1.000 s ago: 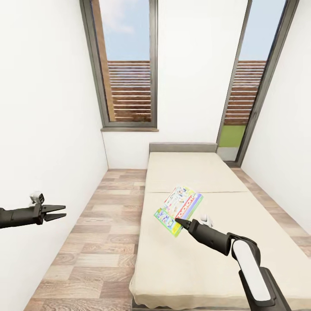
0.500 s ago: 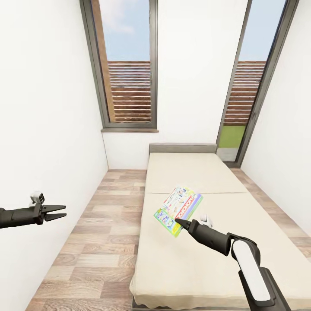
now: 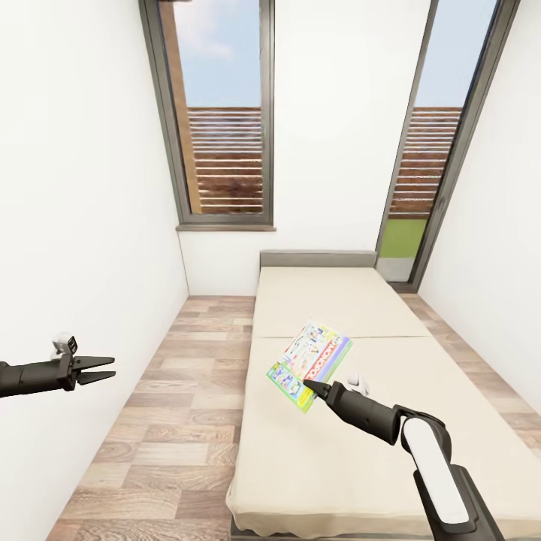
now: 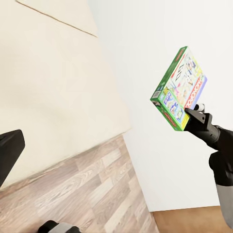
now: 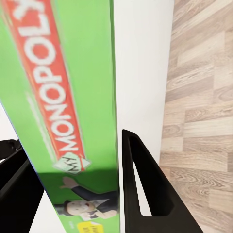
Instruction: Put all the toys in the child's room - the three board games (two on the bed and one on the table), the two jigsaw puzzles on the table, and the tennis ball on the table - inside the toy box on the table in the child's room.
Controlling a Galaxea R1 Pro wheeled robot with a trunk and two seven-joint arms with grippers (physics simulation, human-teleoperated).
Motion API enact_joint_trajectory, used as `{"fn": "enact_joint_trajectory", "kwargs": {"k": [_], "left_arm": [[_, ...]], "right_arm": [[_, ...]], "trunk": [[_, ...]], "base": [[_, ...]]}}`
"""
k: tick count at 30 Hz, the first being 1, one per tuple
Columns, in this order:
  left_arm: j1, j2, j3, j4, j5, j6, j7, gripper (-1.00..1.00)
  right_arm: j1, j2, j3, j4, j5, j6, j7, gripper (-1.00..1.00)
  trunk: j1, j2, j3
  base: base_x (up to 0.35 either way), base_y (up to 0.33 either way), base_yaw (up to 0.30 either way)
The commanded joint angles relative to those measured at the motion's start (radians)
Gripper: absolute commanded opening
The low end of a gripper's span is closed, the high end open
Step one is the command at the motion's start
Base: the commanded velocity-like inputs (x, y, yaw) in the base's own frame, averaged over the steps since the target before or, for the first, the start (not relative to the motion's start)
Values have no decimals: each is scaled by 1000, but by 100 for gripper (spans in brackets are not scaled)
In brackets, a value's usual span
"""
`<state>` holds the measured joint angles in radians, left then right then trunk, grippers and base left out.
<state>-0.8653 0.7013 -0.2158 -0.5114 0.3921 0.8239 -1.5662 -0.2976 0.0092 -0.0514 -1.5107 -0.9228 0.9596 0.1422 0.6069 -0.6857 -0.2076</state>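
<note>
A board game, a flat box with green edges and a white-and-red printed face, hangs tilted just above the beige bed. My right gripper is shut on its lower corner. In the right wrist view the box's green MONOPOLY edge sits clamped between the two black fingers. The left wrist view shows the same box in the air, held by the right gripper. My left gripper hovers open and empty over the floor, close to the left wall.
A strip of wood plank floor runs between the white left wall and the bed. A tall window and a glass door stand at the far end. The bed's grey headboard meets the back wall.
The right arm with the board game has crept very slightly up and left. The left arm has stayed put.
</note>
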Motion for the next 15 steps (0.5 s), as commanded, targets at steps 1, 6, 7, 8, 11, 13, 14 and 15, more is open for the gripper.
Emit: {"fn": "enact_joint_trajectory", "kwargs": {"k": [1, 6, 7, 8, 11, 13, 14, 15], "left_arm": [[-1, 1, -7, 1, 4, 11, -5, 100], [-1, 1, -7, 1, 4, 11, -5, 100], [-1, 1, -7, 1, 4, 11, -5, 100], [-1, 1, -7, 1, 4, 11, -5, 100], [-1, 1, -7, 1, 4, 11, -5, 100], [-1, 1, -7, 1, 4, 11, -5, 100], [-1, 1, -7, 1, 4, 11, -5, 100], [-1, 1, -7, 1, 4, 11, -5, 100]], "right_arm": [[-1, 1, -3, 0, 10, 6, 10, -100], [-1, 1, -2, 0, 9, 5, 10, -100], [-1, 2, -2, 0, 9, 5, 10, -100], [-1, 2, -1, 0, 9, 5, 10, -100], [-1, 2, 0, 0, 9, 4, 9, -100], [-1, 2, 0, 0, 9, 4, 8, -100], [-1, 2, 0, 0, 9, 4, 8, -100], [-1, 2, 1, 0, 9, 4, 8, -100]], "trunk": [[-4, 6, 2], [-23, 41, 17], [-27, 48, 20], [-30, 55, 24], [-42, 76, 33], [-50, 90, 39], [-53, 97, 42], [-57, 104, 45]], "base": [[0, 0, 0], [0, 0, -151], [0, 0, -242], [0, 0, -256], [0, 0, -174], [0, 0, -71], [0, 0, -36], [0, 0, -29]]}}
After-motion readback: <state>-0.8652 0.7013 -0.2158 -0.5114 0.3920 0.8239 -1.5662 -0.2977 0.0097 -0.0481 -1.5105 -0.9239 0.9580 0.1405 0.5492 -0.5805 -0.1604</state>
